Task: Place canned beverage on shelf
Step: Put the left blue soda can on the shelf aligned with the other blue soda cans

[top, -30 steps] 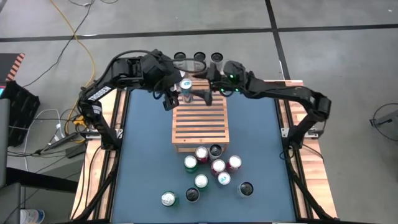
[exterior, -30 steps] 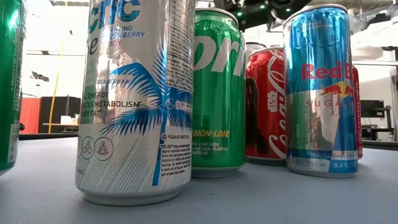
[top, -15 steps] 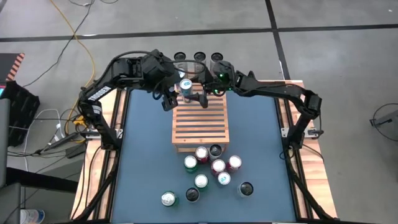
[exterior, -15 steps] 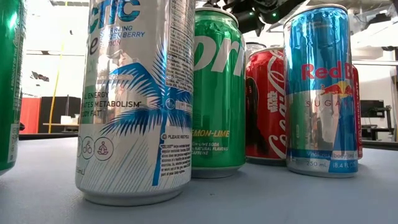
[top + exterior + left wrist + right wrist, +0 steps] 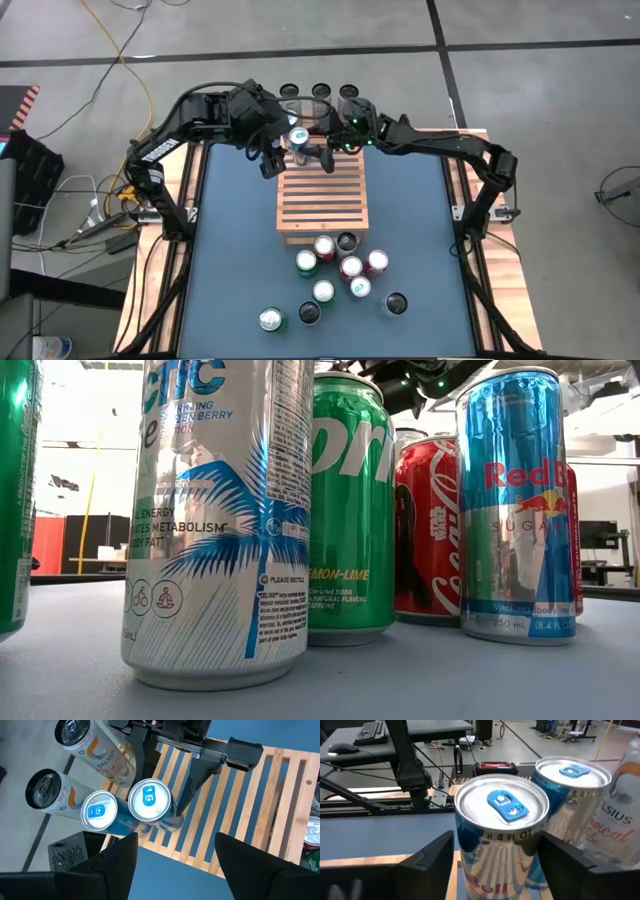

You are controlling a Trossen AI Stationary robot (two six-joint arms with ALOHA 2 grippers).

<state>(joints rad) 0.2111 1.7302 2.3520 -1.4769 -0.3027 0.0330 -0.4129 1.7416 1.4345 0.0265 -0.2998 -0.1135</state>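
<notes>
Near table: a cluster of loose cans stands upright on the blue table, just in front of the shelf's near edge, waiting their turn.

Shelf: the slatted wooden shelf sits mid-table. Its near and middle slats are bare.

Task's thing: the can, silver and blue with a blue tab, stands upright on the shelf's far left corner.

Neighbour: a second can of the same kind stands just beside it. Whether its base is on the slats is hidden.

What has changed: a second ago the right gripper hung spread wide just off the can, on the right arm's side. It has since slid in and drawn its fingers together, one on each side of the can.

Right gripper now: closing on the can, with a finger on either side of it.

Left gripper: the left gripper hovers over the shelf's far left edge, released, with nothing between its fingers. It has not moved.

Meaning: I judge that the can is already on the shelf and the right arm is taking hold to shift or straighten it. With the neighbour so close, any sideways move risks a knock.

Beyond: three black-topped cans stand along the shelf's far edge.
</notes>
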